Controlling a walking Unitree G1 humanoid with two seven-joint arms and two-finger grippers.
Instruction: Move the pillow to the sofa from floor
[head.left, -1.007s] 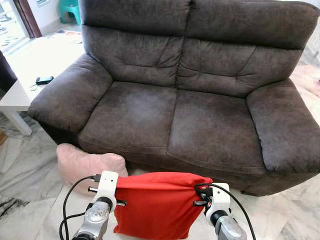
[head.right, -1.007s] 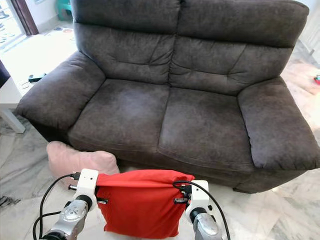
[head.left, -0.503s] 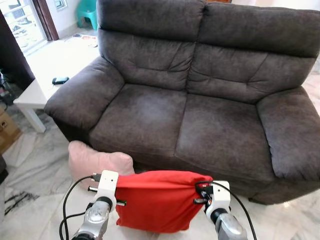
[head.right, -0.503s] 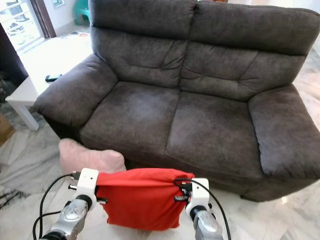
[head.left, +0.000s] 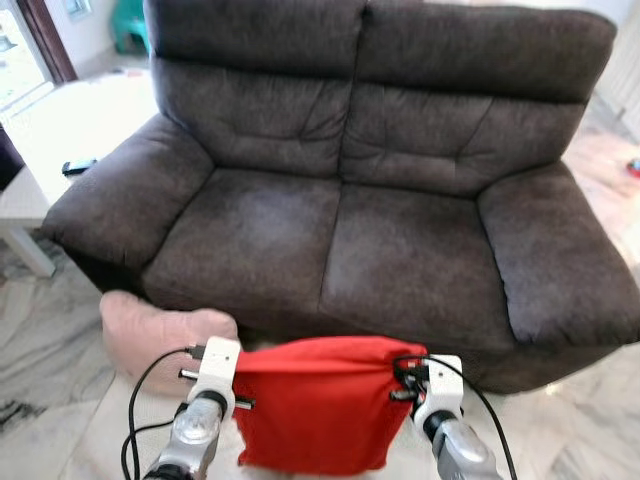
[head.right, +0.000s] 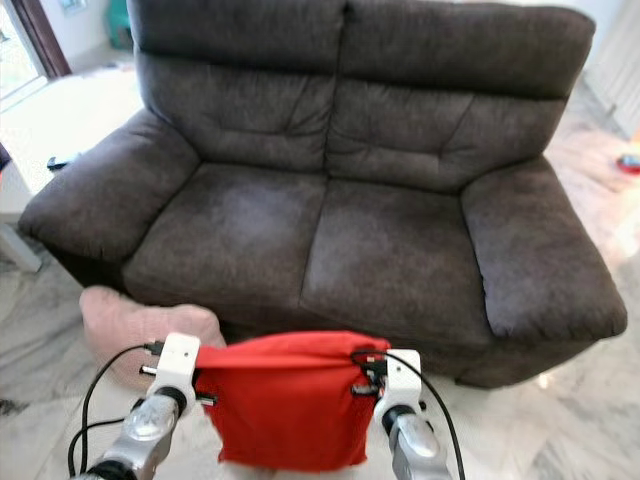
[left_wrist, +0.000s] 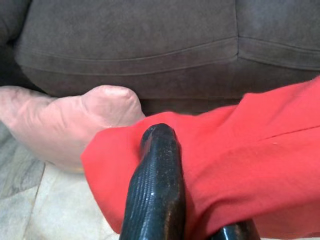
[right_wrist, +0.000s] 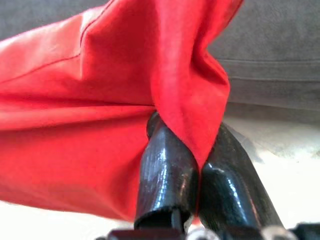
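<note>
A red pillow (head.left: 318, 402) hangs in the air between my two arms, in front of the dark grey sofa (head.left: 330, 235). My left gripper (head.left: 245, 382) is shut on the pillow's left top corner. In the left wrist view one black finger (left_wrist: 156, 185) presses into the red cloth (left_wrist: 250, 160). My right gripper (head.left: 398, 380) is shut on the right top corner; its two fingers (right_wrist: 167, 175) pinch a fold of the red fabric (right_wrist: 75, 100). The pillow hangs below the level of the seat cushions (head.right: 300, 240).
A pink pillow (head.left: 160, 335) lies on the marble floor (head.right: 590, 400) against the sofa's front left corner. A white low table (head.left: 40, 150) with a small dark object (head.left: 78, 166) stands to the left of the sofa. Both seat cushions are bare.
The camera has shifted, so the sofa sits more to the left. The red pillow stays pinched between both grippers, still hanging at about the same height.
</note>
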